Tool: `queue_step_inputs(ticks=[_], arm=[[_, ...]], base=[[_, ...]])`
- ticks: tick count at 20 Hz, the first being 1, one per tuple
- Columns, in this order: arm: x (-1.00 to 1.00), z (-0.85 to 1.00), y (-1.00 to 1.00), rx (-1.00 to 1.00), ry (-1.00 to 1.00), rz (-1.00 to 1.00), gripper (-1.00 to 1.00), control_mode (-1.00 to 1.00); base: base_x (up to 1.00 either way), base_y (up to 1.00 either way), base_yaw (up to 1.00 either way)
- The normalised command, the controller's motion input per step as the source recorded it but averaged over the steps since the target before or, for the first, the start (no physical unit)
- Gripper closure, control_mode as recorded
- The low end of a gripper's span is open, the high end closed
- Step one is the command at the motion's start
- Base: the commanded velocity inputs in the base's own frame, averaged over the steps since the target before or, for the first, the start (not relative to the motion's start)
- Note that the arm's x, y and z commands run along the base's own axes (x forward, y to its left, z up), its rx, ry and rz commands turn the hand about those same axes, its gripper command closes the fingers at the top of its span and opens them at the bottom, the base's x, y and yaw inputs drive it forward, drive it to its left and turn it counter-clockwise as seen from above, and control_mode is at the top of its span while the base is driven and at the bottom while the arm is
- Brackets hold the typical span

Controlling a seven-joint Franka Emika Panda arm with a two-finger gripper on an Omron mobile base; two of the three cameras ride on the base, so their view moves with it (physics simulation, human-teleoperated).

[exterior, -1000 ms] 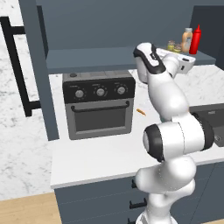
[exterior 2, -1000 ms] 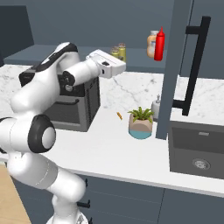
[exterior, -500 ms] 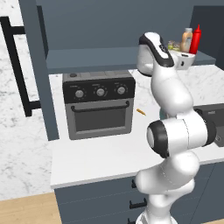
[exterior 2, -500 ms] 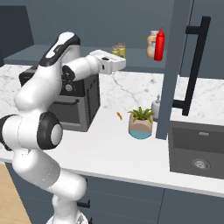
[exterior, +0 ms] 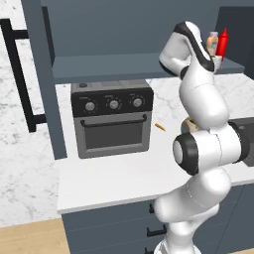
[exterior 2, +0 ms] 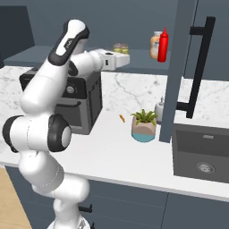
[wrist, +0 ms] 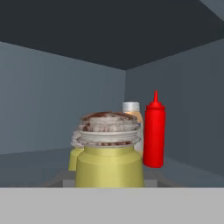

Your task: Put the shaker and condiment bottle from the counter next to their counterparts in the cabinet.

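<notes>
The shaker is seen right up close in the hand view, an olive-yellow body with a grey domed cap, taking up the lower middle of the picture. The fingers are closed on the shaker, going by how it sits dead centre in front of the hand; the tips themselves can't really be made out. In the right base view the hand is stretched level at shelf height, with the shaker poking up at its end, over the shelf board of the cabinet.

Just behind and to the left of the held shaker, a sliver of a second olive-yellow shaker can be spotted standing on the shelf. To the right, the red condiment bottle is standing upright on the shelf, pointed nozzle up, and the tan-orange bottle with the pale cap is tucked behind it, partly covered. Whether those two are touching can't be told, but they're just beside each other.

From the left base view the red condiment bottle and the tan-orange bottle are seen at the far right end of the shelf, with the arm's upper links in front.

Down on the white desk a dark toaster oven is parked under the shelf, a small potted plant is standing near the sink, and a tiny orange bit is lying between oven and plant.
</notes>
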Motion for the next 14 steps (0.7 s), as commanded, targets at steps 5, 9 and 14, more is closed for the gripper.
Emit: queue_step_inputs(ticks=[5,9,14], arm=[[0.01,0.0,0.0,0.0,0.06,0.0,1.0,-1.0],[0.0,-0.03,0.01,0.0,0.02,0.0,1.0,-1.0],[0.0,-0.06,0.01,0.0,0.0,0.0,1.0,-1.0]], base=[[0.0,0.0,0.0],[0.0,0.0,0.0],[0.0,0.0,0.0]])
